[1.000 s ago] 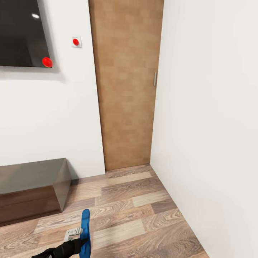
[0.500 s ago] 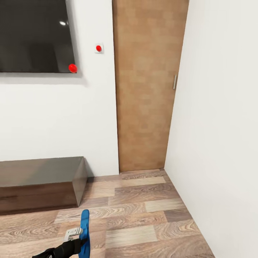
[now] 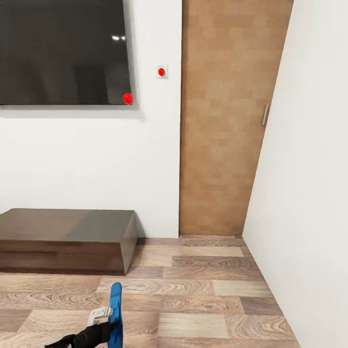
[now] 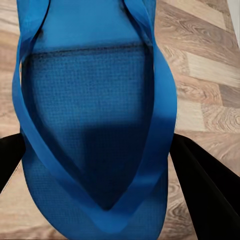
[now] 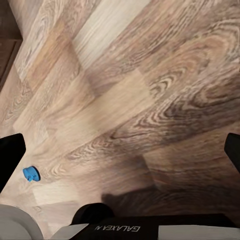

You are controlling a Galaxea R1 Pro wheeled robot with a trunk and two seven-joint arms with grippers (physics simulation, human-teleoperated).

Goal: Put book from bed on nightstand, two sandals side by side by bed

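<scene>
At the head view's lower left, the left pincer (image 3: 112, 323) pinches a thin bright blue flip-flop sandal (image 3: 115, 314); the right pincer (image 5: 120, 150) is spread, empty. Carrying step: next, probably find the bed.

Even, bright, soft light fills the room. Ceiling lights glint off the dark screen (image 3: 63, 50). A faint shadow lies on the floor (image 5: 150, 200), and all views are sharp.

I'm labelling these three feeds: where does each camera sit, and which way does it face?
Head view: on the head, facing a wall with a TV, door and bench; left claw holds a blue sandal.
Left wrist view: along the left claw at the sandal; dark fingers flank it.
Right wrist view: down at the floor; fingertips at the edges.
Shared: sandal, plank floor.
</scene>
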